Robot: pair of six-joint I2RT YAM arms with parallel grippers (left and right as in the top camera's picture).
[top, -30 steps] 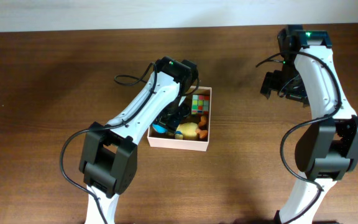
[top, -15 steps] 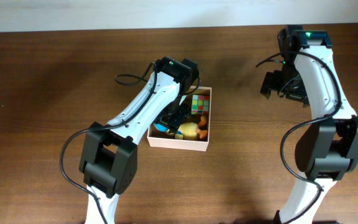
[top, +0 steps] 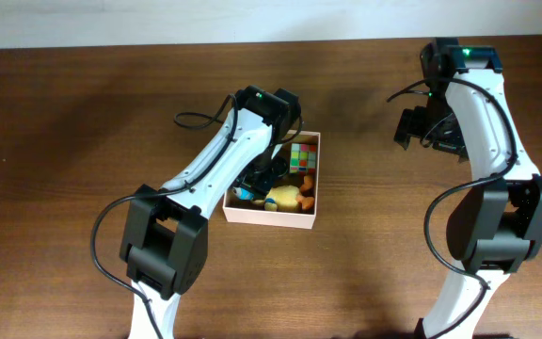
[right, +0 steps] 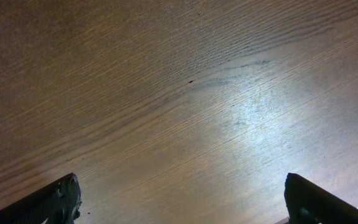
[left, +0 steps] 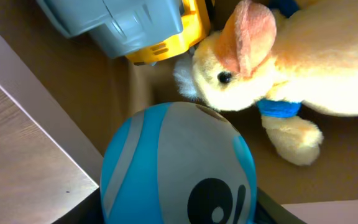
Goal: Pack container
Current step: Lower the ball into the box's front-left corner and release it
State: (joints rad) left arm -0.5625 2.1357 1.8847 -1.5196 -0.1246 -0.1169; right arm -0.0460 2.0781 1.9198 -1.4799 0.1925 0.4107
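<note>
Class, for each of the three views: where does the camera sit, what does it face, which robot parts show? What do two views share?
Overhead: above the table, looking down; left arm, right arm, container.
Left wrist: on left arm, inside the container; ball, plush; little of the robot shows.
Right wrist: on right arm, facing table wood; right gripper fingertips apart at bottom corners.
Shared: overhead and left wrist both show the plush.

A dark wooden table point(top: 64, 141) meets a pale wall point(top: 158, 19) behind.
</note>
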